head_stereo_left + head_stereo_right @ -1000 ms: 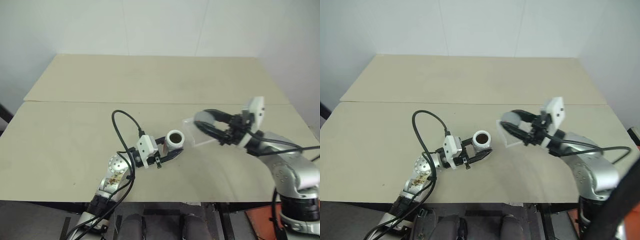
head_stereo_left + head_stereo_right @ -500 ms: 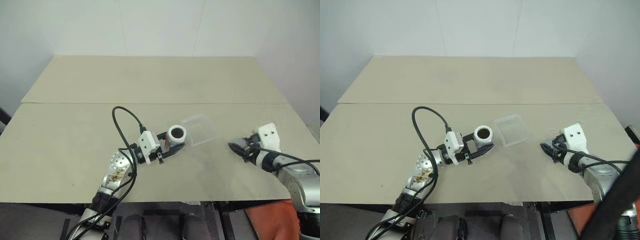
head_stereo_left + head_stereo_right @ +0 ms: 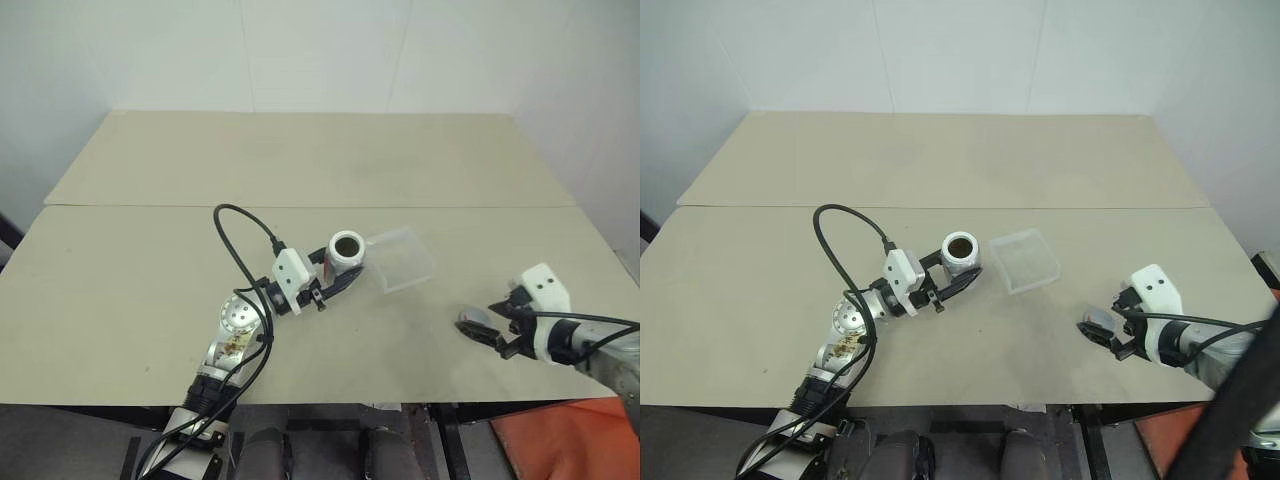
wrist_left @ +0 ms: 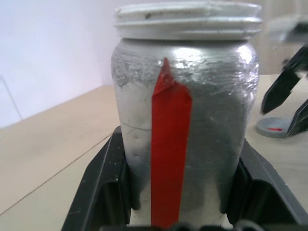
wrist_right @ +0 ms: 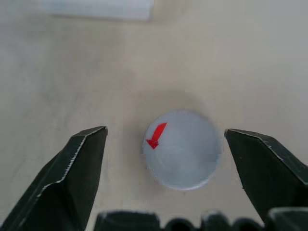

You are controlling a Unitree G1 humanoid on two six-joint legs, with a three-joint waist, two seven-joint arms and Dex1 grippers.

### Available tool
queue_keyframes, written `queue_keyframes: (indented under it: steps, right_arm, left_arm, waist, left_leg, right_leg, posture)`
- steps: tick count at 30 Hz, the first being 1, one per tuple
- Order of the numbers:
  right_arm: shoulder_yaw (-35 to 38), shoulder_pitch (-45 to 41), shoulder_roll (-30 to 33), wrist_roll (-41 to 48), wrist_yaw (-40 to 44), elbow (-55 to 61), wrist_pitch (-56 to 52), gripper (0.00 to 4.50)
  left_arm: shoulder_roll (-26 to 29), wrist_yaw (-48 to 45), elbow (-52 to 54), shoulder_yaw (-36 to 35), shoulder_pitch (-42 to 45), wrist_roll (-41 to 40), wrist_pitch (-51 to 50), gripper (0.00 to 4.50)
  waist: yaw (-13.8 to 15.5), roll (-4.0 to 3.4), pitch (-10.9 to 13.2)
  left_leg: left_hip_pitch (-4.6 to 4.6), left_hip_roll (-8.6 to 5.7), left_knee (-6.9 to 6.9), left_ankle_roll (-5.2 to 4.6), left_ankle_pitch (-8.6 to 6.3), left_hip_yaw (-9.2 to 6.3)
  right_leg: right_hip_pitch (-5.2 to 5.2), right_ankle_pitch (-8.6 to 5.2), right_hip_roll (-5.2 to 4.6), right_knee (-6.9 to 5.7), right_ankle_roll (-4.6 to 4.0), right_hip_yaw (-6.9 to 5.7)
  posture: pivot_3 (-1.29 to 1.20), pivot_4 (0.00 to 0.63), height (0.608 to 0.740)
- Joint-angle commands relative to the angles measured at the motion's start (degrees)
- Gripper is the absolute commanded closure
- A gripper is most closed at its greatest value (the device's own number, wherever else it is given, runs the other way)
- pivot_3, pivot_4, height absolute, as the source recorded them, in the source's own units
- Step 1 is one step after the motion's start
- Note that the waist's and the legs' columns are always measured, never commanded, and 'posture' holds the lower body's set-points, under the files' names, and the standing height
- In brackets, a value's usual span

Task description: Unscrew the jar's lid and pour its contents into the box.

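Note:
The silvery jar (image 3: 347, 256), with a red strip (image 4: 169, 144) down its side, stands upright and open-topped, and my left gripper (image 3: 343, 274) is shut on its body. Brown contents (image 3: 347, 244) show inside its mouth. The clear box (image 3: 400, 258) lies on the table just right of the jar. The grey-blue lid (image 5: 183, 149), with a small red mark, lies flat on the table at the front right. My right gripper (image 5: 166, 134) hovers over it, open, one finger on each side and neither touching it.
A black cable (image 3: 240, 235) loops from my left wrist over the table (image 3: 150, 290). The seam between the two tabletop boards (image 3: 300, 206) runs behind the jar. The table's right edge (image 3: 610, 250) is close to my right arm.
My right gripper swung right and down from above the box to the table's front right, opened and let go of the lid. My left gripper carried the jar slightly up and toward the back of the table.

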State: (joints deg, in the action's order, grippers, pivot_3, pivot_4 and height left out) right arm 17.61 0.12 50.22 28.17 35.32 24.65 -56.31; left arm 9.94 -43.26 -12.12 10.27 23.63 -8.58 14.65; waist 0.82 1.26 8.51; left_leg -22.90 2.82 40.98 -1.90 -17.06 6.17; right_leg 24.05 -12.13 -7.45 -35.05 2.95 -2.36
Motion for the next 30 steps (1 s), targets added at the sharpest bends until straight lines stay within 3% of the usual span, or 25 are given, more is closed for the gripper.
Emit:
queue_keyframes:
  steps: [1, 10, 15, 18, 21, 30]
  right_arm:
    - [3.3, 0.1, 0.3, -1.3, -2.2, 3.3, 1.1, 0.01]
    - [4.7, 1.9, -4.5, -3.4, -7.8, 12.8, 3.8, 0.01]
    - [5.5, 6.2, -8.4, -1.7, -8.2, 19.5, 4.4, 0.01]
    - [5.1, 9.5, -10.5, -2.2, -8.4, 21.4, 5.7, 0.01]
    - [4.5, 11.2, -11.3, -2.9, -9.2, 22.5, 5.4, 0.01]
    - [7.5, 13.9, -10.7, -1.8, -8.5, 26.9, 3.8, 0.01]
  left_arm:
    - [-0.3, 0.8, -0.5, -0.6, 3.6, 0.3, 0.5, 2.5]
    - [-2.0, 4.1, -16.8, -2.0, 19.3, 3.5, 3.8, 2.5]
    - [-1.6, 12.9, -37.0, 4.9, 34.2, 18.5, 13.5, 2.5]
    - [-1.1, 24.8, -48.4, 12.9, 42.5, 31.6, 20.0, 2.5]
    - [-2.9, 36.7, -56.1, 17.9, 49.1, 39.5, 21.4, 2.5]
    - [-5.2, 76.8, -64.9, 46.2, 62.4, 72.9, 12.7, 2.5]
  waist:
    - [0.0, 0.0, 0.0]
    - [0.4, 0.02, 0.0]
    - [1.0, 0.09, 0.1]
    - [1.6, 0.14, 0.1]
    - [1.5, 0.18, 0.1]
    - [1.5, 0.43, 0.3]
  left_leg:
    - [-0.01, -0.01, 0.0, 0.0, 0.0, 0.01]
    - [-0.06, -0.05, 0.01, 0.03, 0.02, 0.02]
    - [-0.11, -0.08, 0.02, 0.04, 0.03, 0.02]
    - [-0.18, -0.12, 0.02, 0.0, 0.01, -0.01]
    - [-0.28, -0.13, 0.06, -0.01, 0.0, 0.0]
    - [-0.4, -0.11, 0.07, -0.1, -0.05, -0.08]
  right_leg:
    - [0.01, 0.0, 0.0, 0.01, 0.0, 0.0]
    - [0.01, 0.0, 0.0, 0.04, 0.03, -0.01]
    - [0.02, 0.0, 0.0, 0.05, 0.05, -0.04]
    - [0.02, 0.01, 0.0, 0.11, 0.06, -0.07]
    - [0.08, 0.02, -0.01, 0.14, 0.08, -0.06]
    - [0.21, -0.01, -0.01, 0.1, 0.12, -0.08]
  posture:
    - [0.0, 0.15, 0.74]
    - [0.0, 0.15, 0.74]
    - [0.0, 0.15, 0.74]
    - [0.0, 0.15, 0.74]
    - [0.0, 0.15, 0.74]
    - [0.0, 0.15, 0.74]
